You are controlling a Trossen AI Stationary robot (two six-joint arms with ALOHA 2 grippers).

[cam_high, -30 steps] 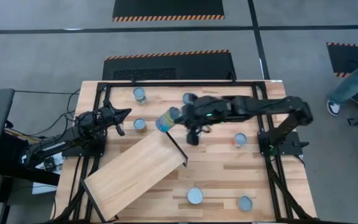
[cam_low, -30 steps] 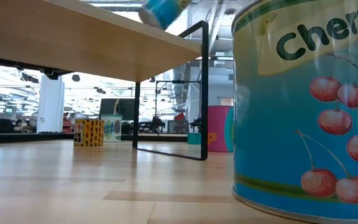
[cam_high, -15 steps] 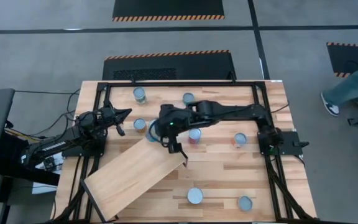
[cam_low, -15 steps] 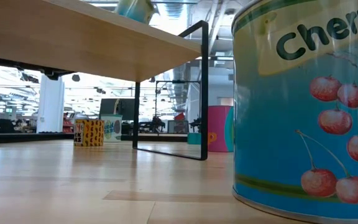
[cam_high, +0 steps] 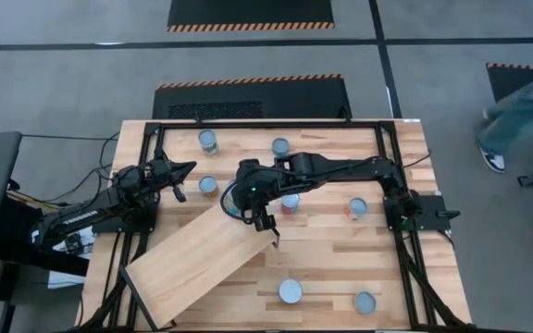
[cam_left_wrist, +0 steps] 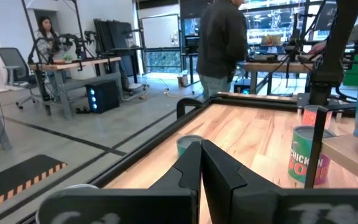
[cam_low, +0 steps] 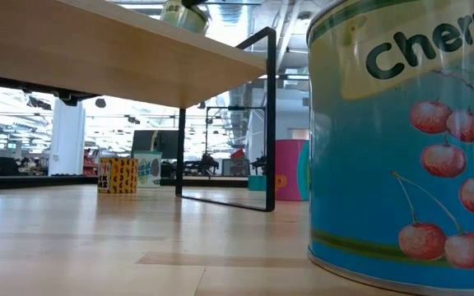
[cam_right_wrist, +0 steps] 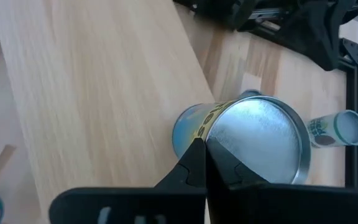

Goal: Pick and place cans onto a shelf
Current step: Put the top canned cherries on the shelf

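The shelf [cam_high: 197,259] is a light-wood plank lying slantwise over the table's left half, with a dark edge [cam_high: 266,222] at its far right end. In the low view its underside [cam_low: 97,49] stands raised above the tabletop. My right gripper [cam_high: 241,198] reaches over that end, shut on a blue-labelled can [cam_right_wrist: 191,127] with a silver top [cam_right_wrist: 260,140]. The can [cam_low: 181,15] sits on the shelf near its far corner. My left gripper [cam_high: 179,176] waits shut at the table's left, level, touching nothing. My right gripper has its closed fingertips [cam_right_wrist: 199,152] at the rim of the can's silver top [cam_right_wrist: 211,138], coming slanting down from the table's right. The fingers themselves hide the exact place of contact. The can's lower end rests on the shelf [cam_right_wrist: 104,93], and the can leans a little.
Loose cans stand on the tabletop: two at the far edge [cam_high: 208,141] [cam_high: 280,146], one by my left gripper [cam_high: 208,185], a red one [cam_high: 290,202], one at the right [cam_high: 357,208], two near the front [cam_high: 290,291] [cam_high: 365,302]. A cherry can [cam_low: 401,140] fills the low view. A person [cam_left_wrist: 222,43] stands beyond the table.
My right gripper has carried the can toward the table's left and downward, from above the tabletop beyond the shelf's far end to over the shelf, rolling its wrist. The can, tilted in the air a second ago, now rests on the shelf.
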